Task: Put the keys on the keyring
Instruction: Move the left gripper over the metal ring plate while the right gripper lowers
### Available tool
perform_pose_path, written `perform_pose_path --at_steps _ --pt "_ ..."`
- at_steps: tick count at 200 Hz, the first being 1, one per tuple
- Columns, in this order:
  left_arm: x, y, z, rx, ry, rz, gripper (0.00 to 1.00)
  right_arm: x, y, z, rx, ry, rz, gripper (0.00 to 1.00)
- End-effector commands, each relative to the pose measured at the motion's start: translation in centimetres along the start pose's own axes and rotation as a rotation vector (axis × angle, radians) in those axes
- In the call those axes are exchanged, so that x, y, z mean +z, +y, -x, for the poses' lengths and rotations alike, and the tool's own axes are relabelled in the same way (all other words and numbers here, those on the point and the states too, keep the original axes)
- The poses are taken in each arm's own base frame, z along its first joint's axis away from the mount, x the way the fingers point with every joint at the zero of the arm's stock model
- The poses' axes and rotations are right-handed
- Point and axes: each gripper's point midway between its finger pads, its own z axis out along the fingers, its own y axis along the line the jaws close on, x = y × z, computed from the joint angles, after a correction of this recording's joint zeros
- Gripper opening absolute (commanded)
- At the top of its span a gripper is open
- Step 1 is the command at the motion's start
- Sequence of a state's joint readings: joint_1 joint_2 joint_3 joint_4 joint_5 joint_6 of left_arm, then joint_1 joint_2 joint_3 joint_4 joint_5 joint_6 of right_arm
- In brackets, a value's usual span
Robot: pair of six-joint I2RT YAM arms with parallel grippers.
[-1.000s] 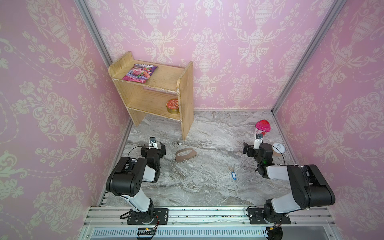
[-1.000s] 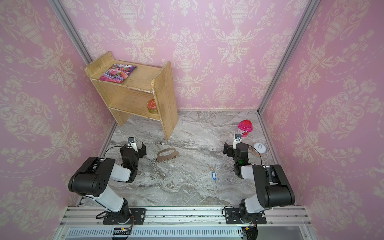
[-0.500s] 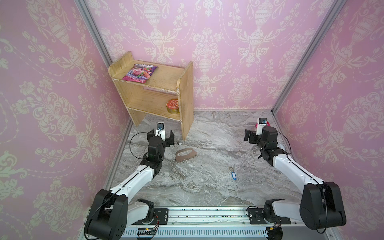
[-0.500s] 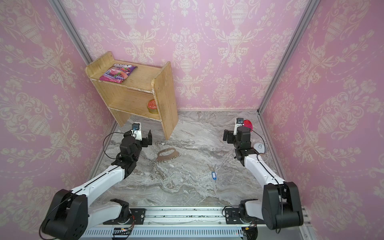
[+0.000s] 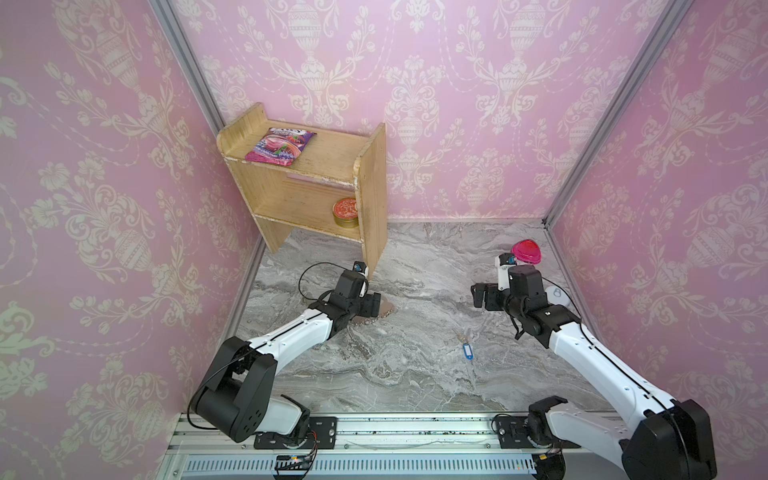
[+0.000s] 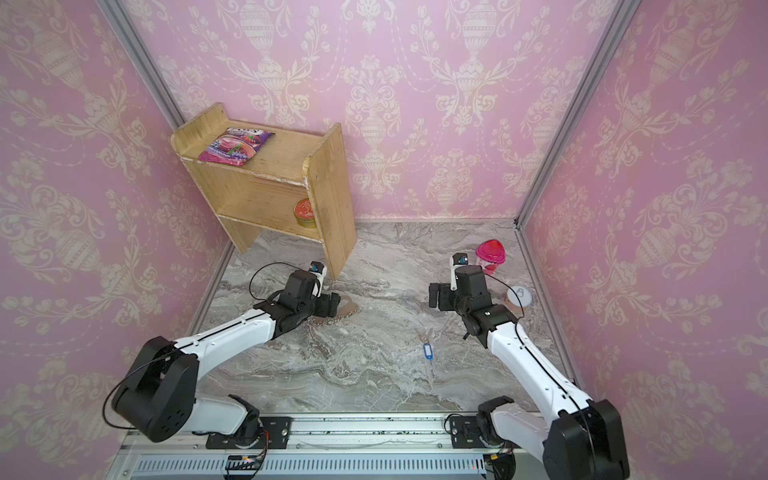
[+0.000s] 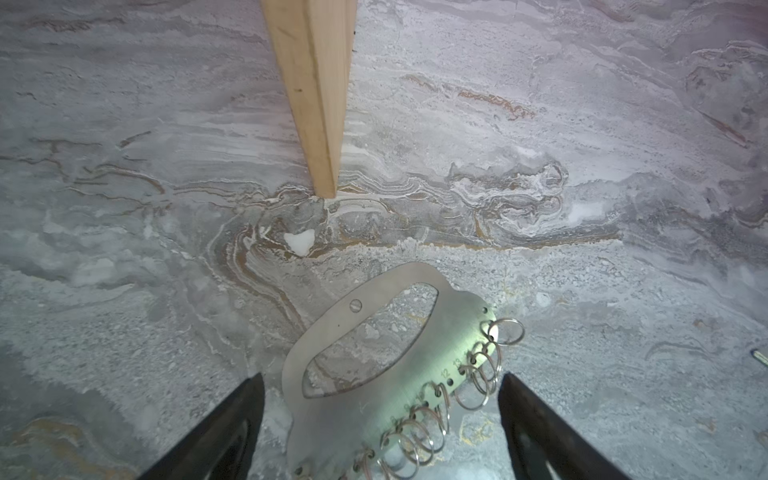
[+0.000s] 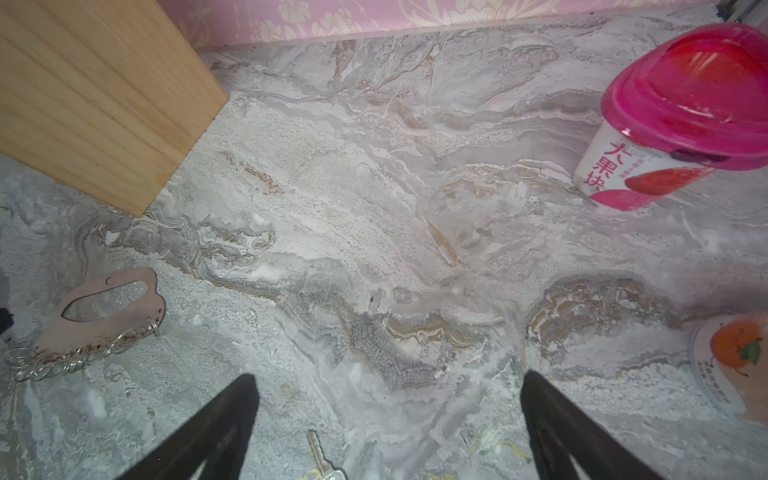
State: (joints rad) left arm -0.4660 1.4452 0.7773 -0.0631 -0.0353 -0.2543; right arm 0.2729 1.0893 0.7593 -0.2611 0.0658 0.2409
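left pincer (image 7: 381, 374) apart over keyring (image 7: 457, 324); right pincer (image 8: 386, 376) apart near keys (image 5: 469, 351).

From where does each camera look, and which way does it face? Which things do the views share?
Top views: high over the base rail, looking down over the grey marble table; both arms, left gripper and right gripper show.
Left wrist: on the left arm, facing the flat grey metal keyring plate, beyond it the wooden shelf's leg; its open fingers show.
Right wrist: on the right arm, facing the shelf and a pink-lidded cup; open fingers show.
Shared: keyring in all; silvery blue-tagged keys in top and right wrist.
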Motion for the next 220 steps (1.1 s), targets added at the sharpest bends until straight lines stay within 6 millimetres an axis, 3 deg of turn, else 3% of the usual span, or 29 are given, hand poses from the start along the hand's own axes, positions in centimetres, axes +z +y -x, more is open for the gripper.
perform_pose_path --at_steps 1,49,102,162,197,220 --pt "1.0 -1.5 -0.6 -0.027 0.080 -0.049 0.87 -0.4 0.0 -1.7 0.027 0.051 0.002 1.00" --pt "4.1 -2.6 -2.5 -0.019 0.226 -0.068 0.78 -0.6 0.3 -1.5 0.021 0.053 0.011 1.00" --pt "5.4 -3.3 -4.3 -0.037 0.349 -0.075 0.71 -0.7 0.9 -1.3 0.026 0.057 0.028 1.00" --pt "4.6 -5.1 -8.0 -0.158 0.466 -0.163 0.63 -0.6 1.2 -1.5 0.029 0.066 0.037 1.00" --pt "3.4 -7.1 -8.5 -0.237 0.468 -0.234 0.61 -0.5 1.4 -1.2 0.029 0.064 0.039 1.00" --pt "2.5 -7.2 -7.4 -0.218 0.419 -0.212 0.60 -0.6 1.5 -1.0 0.030 0.055 0.042 1.00"
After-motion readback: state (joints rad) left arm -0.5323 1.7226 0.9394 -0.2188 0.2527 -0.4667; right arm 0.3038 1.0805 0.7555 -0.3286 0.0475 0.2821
